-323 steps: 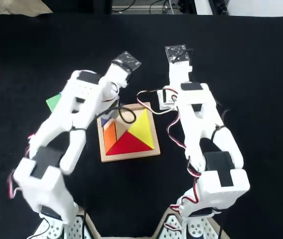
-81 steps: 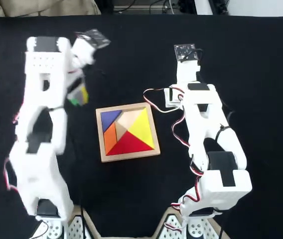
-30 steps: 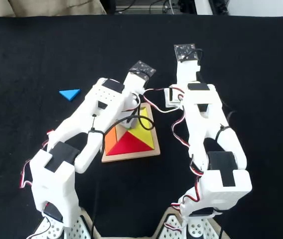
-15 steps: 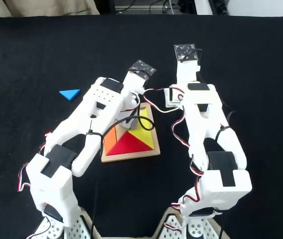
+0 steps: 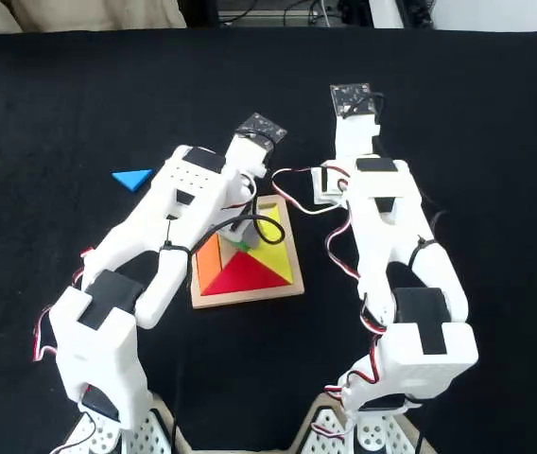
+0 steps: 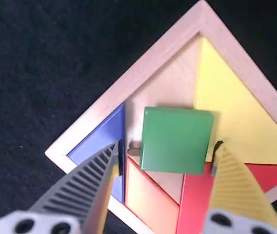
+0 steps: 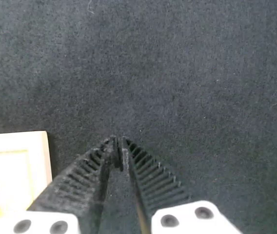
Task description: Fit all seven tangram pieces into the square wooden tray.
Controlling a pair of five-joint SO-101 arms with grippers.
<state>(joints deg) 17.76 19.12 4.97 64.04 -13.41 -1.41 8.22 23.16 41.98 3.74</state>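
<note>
Four coloured pieces seated in tray [image 6: 143, 71]. Green square [image 6: 177, 140] lies over the tray's bare middle, between the spread left fingers [image 6: 87, 185], ungripped; seating uncertain. Blue triangle [image 5: 132, 178] outstanding on bench [image 5: 60, 95]. Right fingers [image 7: 80, 180] closed, empty.

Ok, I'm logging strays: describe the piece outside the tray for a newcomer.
Find the square wooden tray mid-table. Left of it, on the bare black cloth, lies a small blue triangle; unlike the rest, it sits alone outside the tray.

High view: left arm [image 5: 169, 222] covers tray [image 5: 250, 295] upper-left part, most of green square [image 6: 177, 140].
</note>
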